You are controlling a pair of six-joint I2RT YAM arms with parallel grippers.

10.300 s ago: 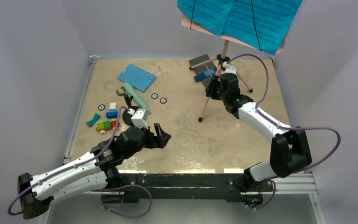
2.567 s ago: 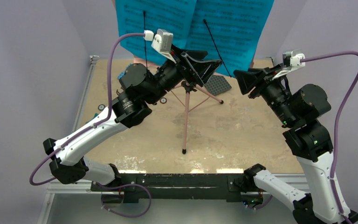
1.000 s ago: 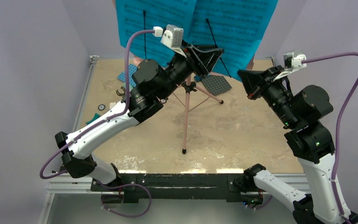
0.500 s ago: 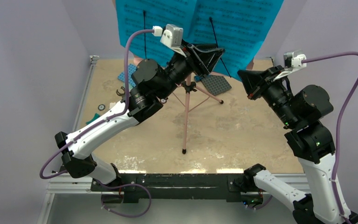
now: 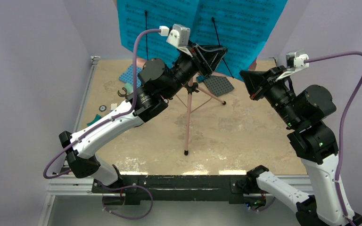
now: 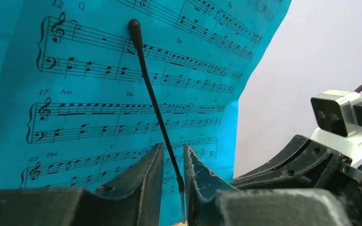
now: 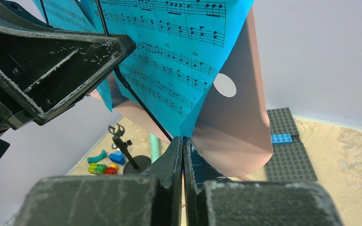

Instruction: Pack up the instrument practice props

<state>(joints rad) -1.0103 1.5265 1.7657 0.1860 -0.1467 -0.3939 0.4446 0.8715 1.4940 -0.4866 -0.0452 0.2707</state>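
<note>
Standing on the tan surface, the pink tripod music stand carries cyan sheet-music pages. The left end effector, fingers parted, straddles a black page-retainer wire. The right end effector is clenched at the pages' lower corner.

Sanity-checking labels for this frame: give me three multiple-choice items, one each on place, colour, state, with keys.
1. The grey baseplate lies: A on the table; B on the floor; C in a box.
2. The sheet-music pages are: A white; B yellow; C cyan.
3. The left end effector has its jaws: A pressed shut; B apart, astride the black page-holder wire; C hidden from every view.
Key: 1 A, it rests on the tan tabletop in the top view; 2 C, cyan in every view; 3 B, a gap shows beside the wire.
</note>
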